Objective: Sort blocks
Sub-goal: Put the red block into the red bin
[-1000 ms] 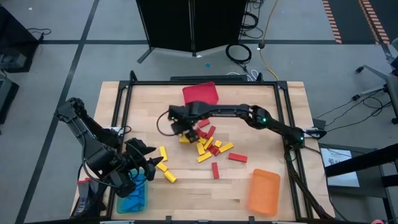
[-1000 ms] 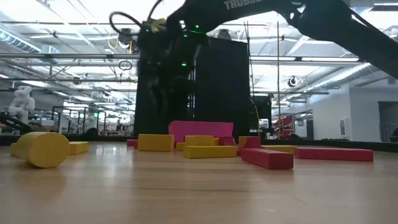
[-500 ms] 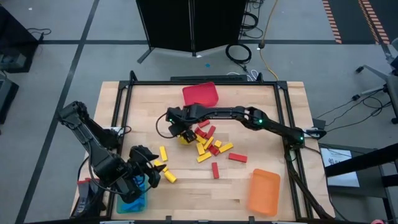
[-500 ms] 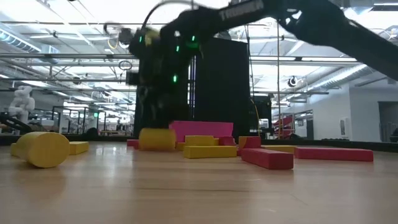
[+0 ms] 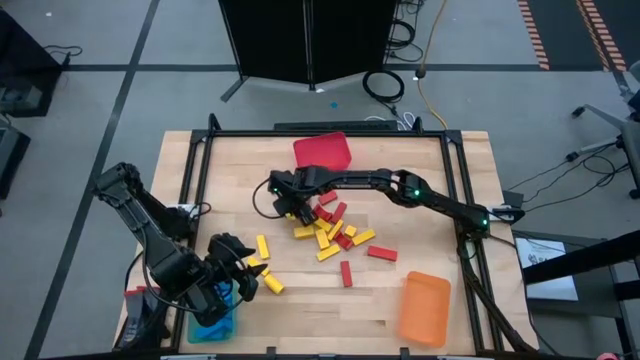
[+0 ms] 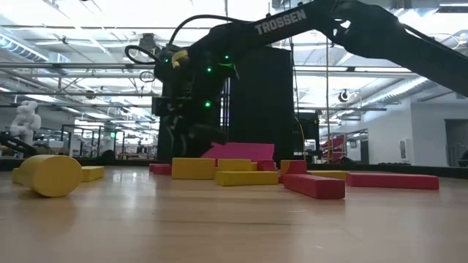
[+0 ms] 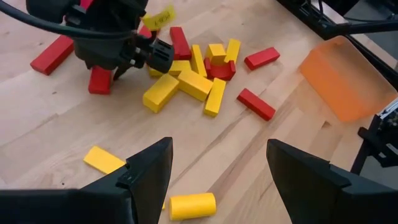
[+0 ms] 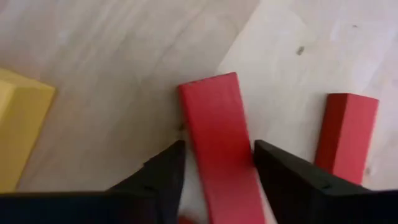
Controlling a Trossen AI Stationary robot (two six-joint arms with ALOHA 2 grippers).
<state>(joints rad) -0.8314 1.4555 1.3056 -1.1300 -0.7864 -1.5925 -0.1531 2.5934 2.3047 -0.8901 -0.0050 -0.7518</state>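
Observation:
Red and yellow blocks (image 5: 330, 232) lie in a loose pile at the middle of the wooden table. My right gripper (image 5: 291, 206) is down at the pile's far left end, closing around a flat red block (image 8: 214, 124) that lies on the table. A second red block (image 8: 345, 134) and a yellow one (image 8: 15, 130) lie on either side of it. My left gripper (image 7: 217, 180) hangs open near the table's near left corner, over a yellow cylinder (image 7: 193, 205) and a yellow block (image 7: 104, 160), touching nothing. My right gripper has its two fingers (image 8: 163, 171) beside the red block's two long sides (image 8: 189, 140), one finger on each, at about the block's middle. The fingers come from above, slanting down, and lie across the block. The block lies flat on the table.
A red bin (image 5: 322, 150) stands at the far middle, an orange bin (image 5: 425, 308) at the near right, and a blue bin (image 5: 213, 318) under my left arm. Single blocks (image 5: 380, 253) lie toward the near side of the pile.
My right gripper has come down onto the pile's far left end, from well above the blocks to table height. My left gripper has shifted a little toward the table's near edge and then kept still.

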